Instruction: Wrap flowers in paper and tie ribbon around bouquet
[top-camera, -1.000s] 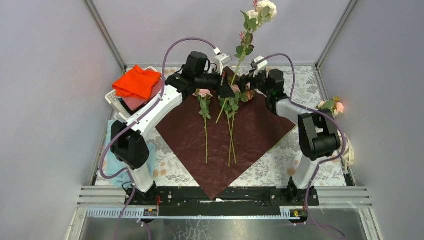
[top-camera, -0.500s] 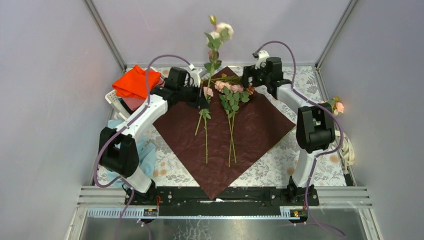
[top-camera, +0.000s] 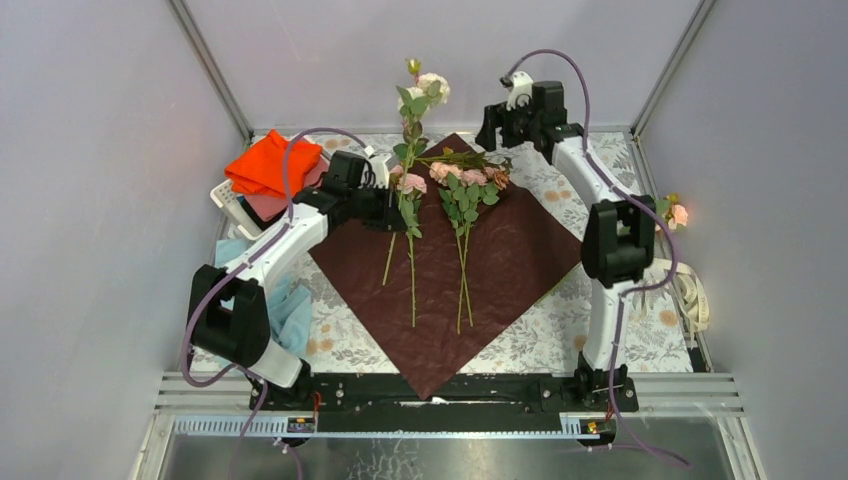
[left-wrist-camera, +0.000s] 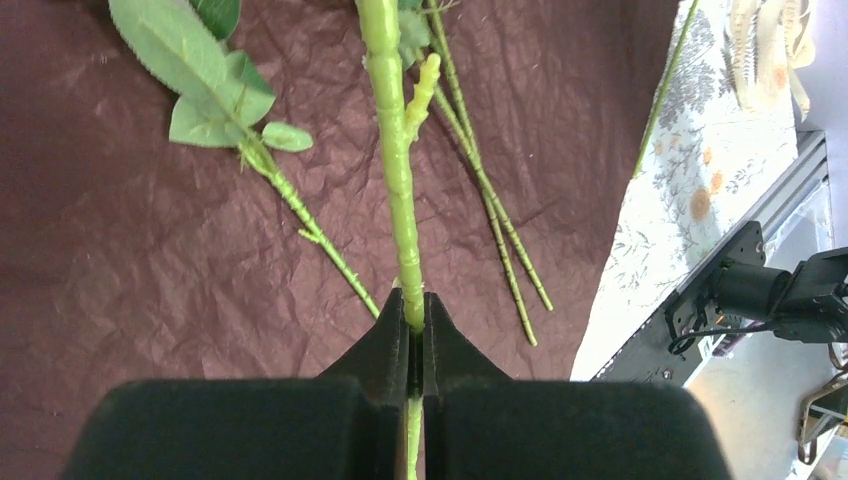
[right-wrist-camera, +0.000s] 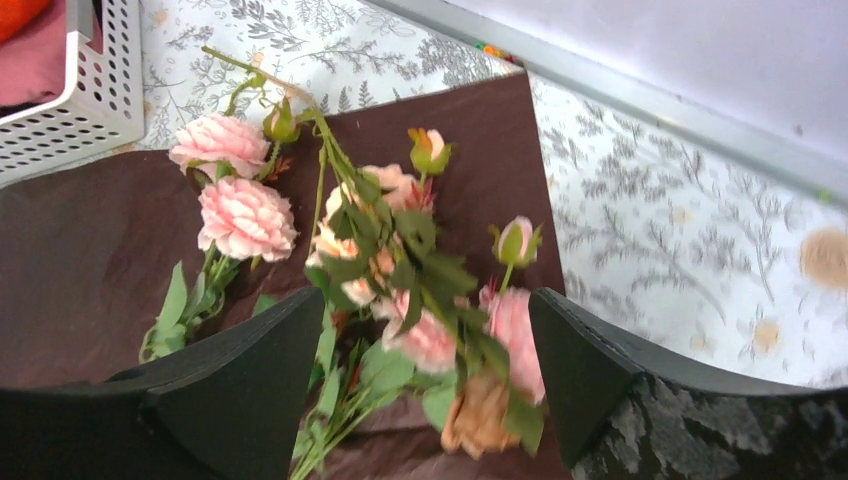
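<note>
Green stem (left-wrist-camera: 398, 200) between left fingers (left-wrist-camera: 372, 352) (tight)

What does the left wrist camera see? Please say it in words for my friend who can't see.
The left gripper is shut on a thick green flower stem that runs up the middle of the view. Below lies crinkly dark red paper with thinner loose stems and leaves on it. A flowery tablecloth shows at the right.
</note>
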